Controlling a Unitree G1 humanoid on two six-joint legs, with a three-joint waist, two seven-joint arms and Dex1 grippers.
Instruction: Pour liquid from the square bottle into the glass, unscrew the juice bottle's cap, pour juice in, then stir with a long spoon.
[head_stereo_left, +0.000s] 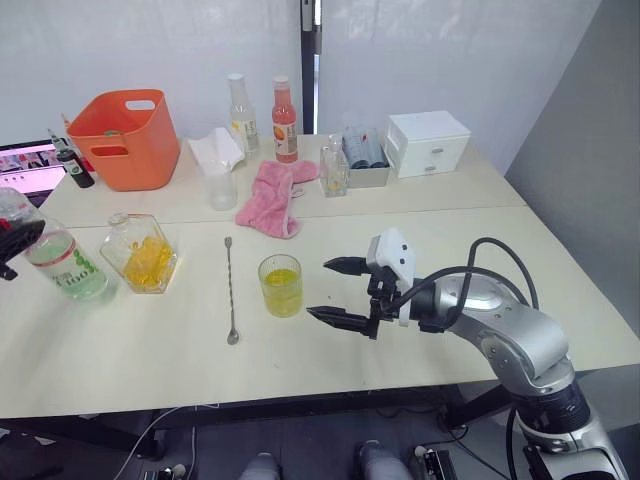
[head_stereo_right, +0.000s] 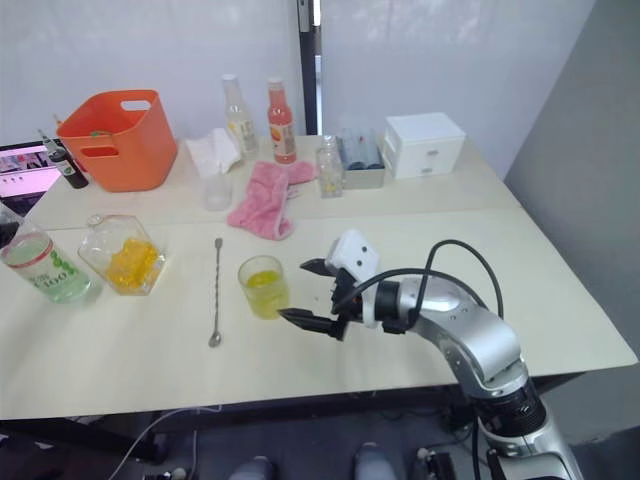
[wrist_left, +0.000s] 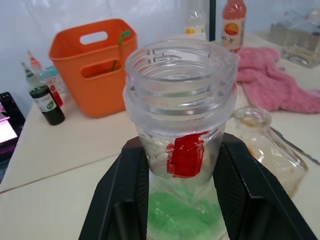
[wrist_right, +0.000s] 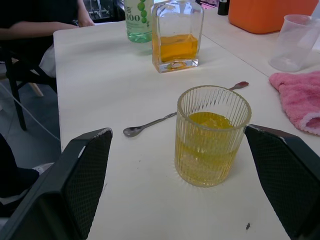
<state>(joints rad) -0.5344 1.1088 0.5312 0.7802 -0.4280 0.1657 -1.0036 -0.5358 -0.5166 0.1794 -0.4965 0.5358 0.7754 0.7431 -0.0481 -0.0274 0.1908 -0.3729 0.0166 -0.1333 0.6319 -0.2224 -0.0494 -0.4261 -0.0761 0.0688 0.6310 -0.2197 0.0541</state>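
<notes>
Glass (head_stereo_left: 281, 285) mid-table, part-filled yellow; long spoon (head_stereo_left: 230, 290) flat just left. Right gripper (head_stereo_left: 338, 291) wide open beside glass, empty, probably poised to steady it. Juice bottle (head_stereo_left: 68, 262) far left, uncapped, clamped upright in left gripper (wrist_left: 185, 200).

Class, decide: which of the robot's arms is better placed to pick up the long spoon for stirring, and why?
Right. The right gripper is open and empty beside the glass, near the long spoon; the left gripper is shut on the juice bottle.

Right gripper (head_stereo_left: 338, 291) hovers with fingers spread wide; left gripper (wrist_left: 182, 200) clamped.
</notes>
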